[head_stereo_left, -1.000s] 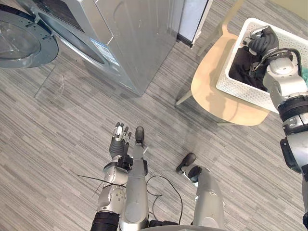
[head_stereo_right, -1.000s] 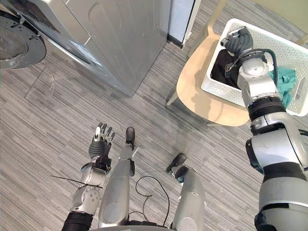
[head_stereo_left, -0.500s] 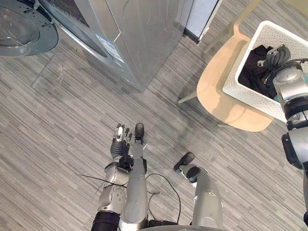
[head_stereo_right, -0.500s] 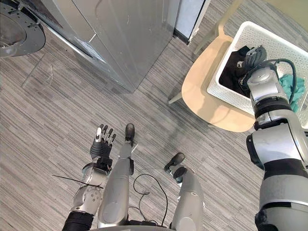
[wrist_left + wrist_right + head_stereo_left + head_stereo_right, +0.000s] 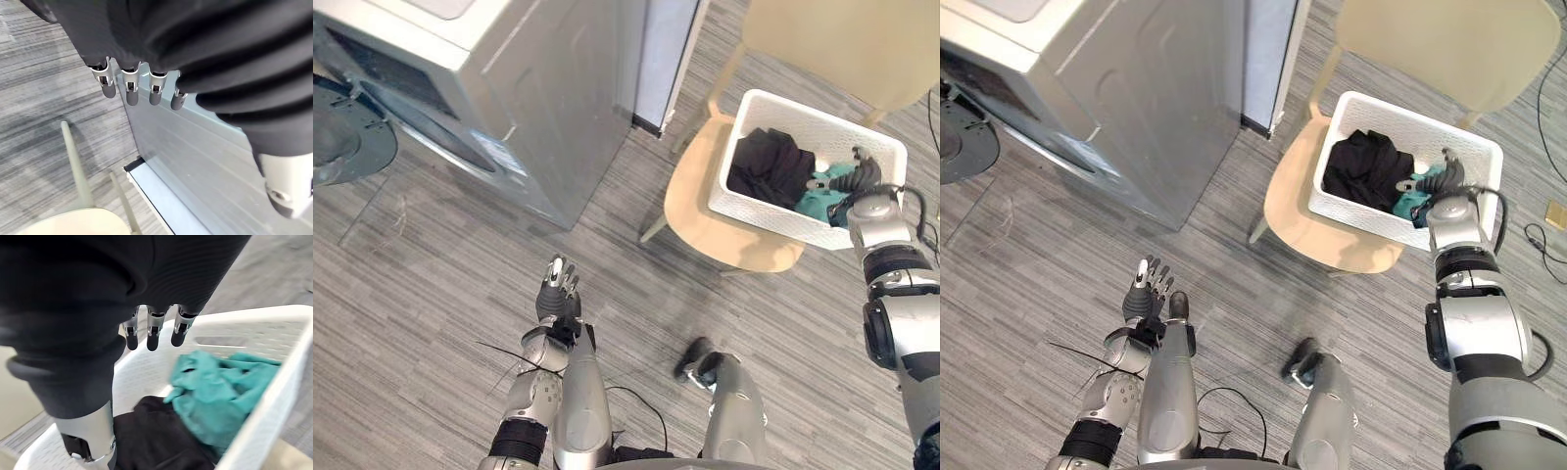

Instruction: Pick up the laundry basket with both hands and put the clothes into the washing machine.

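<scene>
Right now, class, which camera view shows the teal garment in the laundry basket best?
The right wrist view: the teal garment lies close up, crumpled beside black clothes inside the white basket. Both eye views give a small teal patch partly behind the right hand. The left wrist view faces the washing machine.

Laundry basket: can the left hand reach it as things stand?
Probably not. The left hand hangs open over the floor, well apart from the laundry basket on the chair; the right hand is over its rim.

Grey striped floor seen all around. Pale wooden chair set on it, near white panel.
</scene>
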Tool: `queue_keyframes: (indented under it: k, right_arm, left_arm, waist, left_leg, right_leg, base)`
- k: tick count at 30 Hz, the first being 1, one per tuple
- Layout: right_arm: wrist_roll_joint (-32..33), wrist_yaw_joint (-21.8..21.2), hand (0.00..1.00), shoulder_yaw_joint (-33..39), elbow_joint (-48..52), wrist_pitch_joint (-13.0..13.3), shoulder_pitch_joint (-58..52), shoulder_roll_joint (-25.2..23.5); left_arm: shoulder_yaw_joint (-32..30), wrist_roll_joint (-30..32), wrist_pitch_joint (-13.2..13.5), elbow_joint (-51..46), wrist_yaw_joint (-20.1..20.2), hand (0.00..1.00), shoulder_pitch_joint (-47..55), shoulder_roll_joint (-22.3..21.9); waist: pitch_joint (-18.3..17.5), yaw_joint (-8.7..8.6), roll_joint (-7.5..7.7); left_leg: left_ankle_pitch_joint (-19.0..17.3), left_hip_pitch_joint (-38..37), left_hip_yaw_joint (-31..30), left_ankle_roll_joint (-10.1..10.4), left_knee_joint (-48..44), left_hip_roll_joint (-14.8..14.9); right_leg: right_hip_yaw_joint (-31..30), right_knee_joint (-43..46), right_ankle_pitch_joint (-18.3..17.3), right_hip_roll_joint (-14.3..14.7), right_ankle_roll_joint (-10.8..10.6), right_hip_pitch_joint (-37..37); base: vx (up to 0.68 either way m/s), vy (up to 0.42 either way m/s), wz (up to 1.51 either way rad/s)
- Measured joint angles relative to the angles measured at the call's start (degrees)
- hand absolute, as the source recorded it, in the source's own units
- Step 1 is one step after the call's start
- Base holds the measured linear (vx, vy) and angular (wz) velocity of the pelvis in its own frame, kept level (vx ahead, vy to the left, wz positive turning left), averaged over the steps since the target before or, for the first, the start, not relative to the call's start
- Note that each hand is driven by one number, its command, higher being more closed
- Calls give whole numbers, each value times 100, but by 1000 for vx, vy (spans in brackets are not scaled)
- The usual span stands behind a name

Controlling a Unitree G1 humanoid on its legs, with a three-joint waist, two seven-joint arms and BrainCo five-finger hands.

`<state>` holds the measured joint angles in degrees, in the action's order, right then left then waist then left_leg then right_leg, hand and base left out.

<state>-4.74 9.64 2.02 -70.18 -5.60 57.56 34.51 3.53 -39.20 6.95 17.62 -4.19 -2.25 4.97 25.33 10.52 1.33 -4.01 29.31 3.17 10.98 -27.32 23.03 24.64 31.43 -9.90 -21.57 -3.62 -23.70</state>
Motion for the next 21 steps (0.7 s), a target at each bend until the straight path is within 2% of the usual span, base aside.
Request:
queue_keyframes:
  k: [1, 2, 3, 4, 5, 6, 7, 8, 9, 10, 11, 12, 13, 15, 18, 21]
  right_arm:
    - [-105, -52, 0, 41, -27, 2, -131, -147]
    - [-231, -123, 0, 29, -7, 7, -217, -376]
    - [-259, -142, 0, 21, 38, 12, -293, -499]
    - [-263, -215, 0, 28, 11, 4, -357, -693]
    - [-262, -223, 0, 30, -38, 9, -353, -768]
    - [-260, -219, 0, 32, 8, 17, -353, -802]
    - [-260, -210, 0, 22, 117, 16, -356, -847]
    - [-260, -203, 0, 13, 149, 18, -334, -834]
    - [-261, -202, 0, 2, 149, 18, -322, -826]
    - [-260, -190, 0, -25, 111, 23, -303, -831]
    - [-261, -185, 0, -39, 86, 27, -299, -828]
    - [-258, -146, 0, -116, 85, 34, -306, -860]
    - [-258, -103, 0, -163, 90, 39, -290, -870]
    - [-256, -48, 0, -205, 99, 39, -125, -892]
    - [-236, 5, 0, -249, 152, 78, 196, -1137]
    - [-220, 26, 0, -261, 204, 80, 316, -1164]
  left_arm:
    - [-54, 60, -9, 43, 1, 0, 107, -15]
    - [-152, 161, -1, 35, 4, 0, 227, -52]
    - [-153, 166, -5, 33, 4, 0, 290, -46]
    - [-139, 170, -13, 43, 15, 0, 385, -9]
    - [-126, 170, -43, 85, 17, 0, 419, -92]
    - [-89, 170, -70, 92, 22, 0, 466, -144]
    - [16, 171, -145, 100, 31, 0, 490, -216]
    - [120, 177, -178, 100, 51, 0, 368, -218]
    - [119, 180, -176, 97, 50, 0, 296, -219]
    - [108, 185, -171, 97, 47, 0, 163, -198]
    - [103, 185, -157, 90, 47, 0, 108, -192]
    - [117, 203, -141, 73, 43, 0, 96, -135]
    - [142, 219, -141, 75, 44, 0, 66, -114]
    - [215, 218, -141, 86, 43, 0, 48, 16]
    - [336, 222, -91, 85, 47, 0, 60, 36]
    - [378, 273, -91, 86, 47, 0, 79, 28]
  waist:
    - [11, 20, 25]
    - [26, 2, 0]
    - [30, -4, -14]
    - [45, 50, 15]
    - [71, 80, -33]
    - [95, 41, -64]
    - [110, -52, -39]
    - [145, -52, 26]
    - [153, -48, 42]
    - [158, -36, 50]
    - [149, -28, 33]
    - [125, 10, 4]
    - [142, -2, 57]
    - [157, 53, 84]
    - [157, 93, 77]
    - [157, 133, 77]
  left_leg:
    - [-20, -160, 2, 114, -45, 170]
    - [18, -387, 3, 50, 143, 394]
    - [130, -538, 35, -182, 343, 527]
    - [507, -514, -71, -1089, 117, 724]
    - [995, -310, -260, -1761, -327, 929]
    - [1077, -220, -303, -1854, -514, 983]
    - [853, -52, -283, -1552, -1002, 813]
    - [370, 33, -284, -970, -1267, 398]
    - [187, 76, -249, -827, -1269, 180]
    - [13, 111, -172, -680, -961, -238]
    - [84, 75, -147, -676, -475, -518]
    - [121, -24, -161, -518, -111, -540]
    - [116, -13, -176, -484, -56, -578]
    - [117, 102, -145, -482, -94, -623]
    - [118, 101, -146, -483, -7, -692]
    - [126, 102, -131, -477, 80, -708]
  right_leg:
    - [-2, -190, 286, -24, -478, 205]
    - [3, 57, 462, 165, -436, 175]
    - [36, 99, 320, 339, -329, 196]
    - [24, 45, 184, 642, -163, 250]
    - [26, -50, 203, 919, -5, 382]
    - [65, -111, 213, 1002, 55, 498]
    - [111, -279, 228, 1075, 134, 649]
    - [92, -483, 266, 1103, 192, 748]
    - [92, -570, 288, 1120, 221, 777]
    - [106, -703, 308, 1157, 233, 828]
    - [122, -729, 312, 1187, 226, 826]
    - [98, -773, 327, 1331, 193, 815]
    - [94, -802, 339, 1327, 177, 787]
    - [92, -891, 372, 1289, 126, 742]
    - [104, -1013, 376, 1268, 117, 758]
    - [111, -1119, 408, 1277, 64, 761]
  base:
    - [129, -463, -39]
    - [137, -486, -45]
    - [215, -538, -59]
    - [233, -505, -71]
    - [264, -445, -64]
    - [231, -277, -42]
    - [243, -168, -13]
    - [226, -157, -9]
    - [210, -100, -7]
    - [154, -29, -4]
    - [216, 25, -14]
    - [165, 37, -8]
    - [182, 52, 1]
    - [119, 47, 9]
    - [55, 25, 5]
    - [0, 0, 0]
